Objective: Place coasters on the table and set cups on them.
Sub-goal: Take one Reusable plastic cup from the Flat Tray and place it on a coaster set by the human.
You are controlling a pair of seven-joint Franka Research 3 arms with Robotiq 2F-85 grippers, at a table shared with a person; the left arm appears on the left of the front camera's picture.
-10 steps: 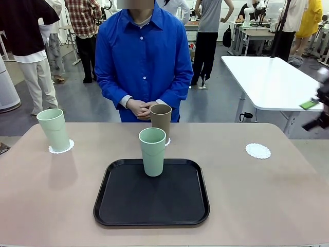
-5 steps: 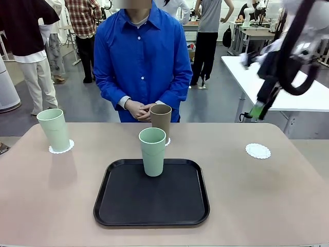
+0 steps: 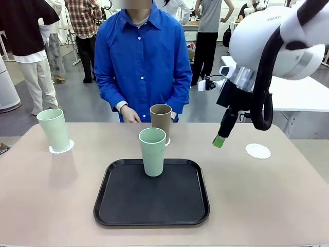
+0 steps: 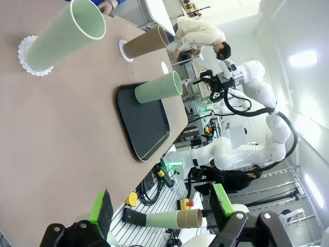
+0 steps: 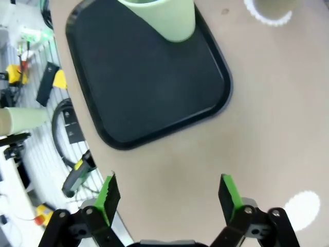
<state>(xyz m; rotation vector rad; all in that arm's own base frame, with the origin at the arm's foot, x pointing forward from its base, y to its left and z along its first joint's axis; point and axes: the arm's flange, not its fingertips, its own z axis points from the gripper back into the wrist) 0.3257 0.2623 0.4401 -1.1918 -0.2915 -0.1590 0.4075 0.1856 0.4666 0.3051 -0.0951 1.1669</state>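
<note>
The right gripper (image 5: 168, 198) hangs over the table (image 3: 267, 195), jaws spread wide, empty, between the black tray (image 3: 118, 206) and a bare coaster (image 3: 257, 151). One mint cup (image 3: 152, 152) stands on the tray. The brown cup (image 3: 160, 121) and the other mint cup (image 3: 53, 128) sit on doilies. The left gripper (image 4: 162, 206) gapes too.

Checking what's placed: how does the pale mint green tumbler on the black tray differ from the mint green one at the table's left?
The central pale mint green tumbler stands on the black rounded-square tray, no doily beneath; the left mint green tumbler stands on a white lacy paper doily on the beige tabletop. The central one is nearer the camera than the left one. Both stand upright.
</note>
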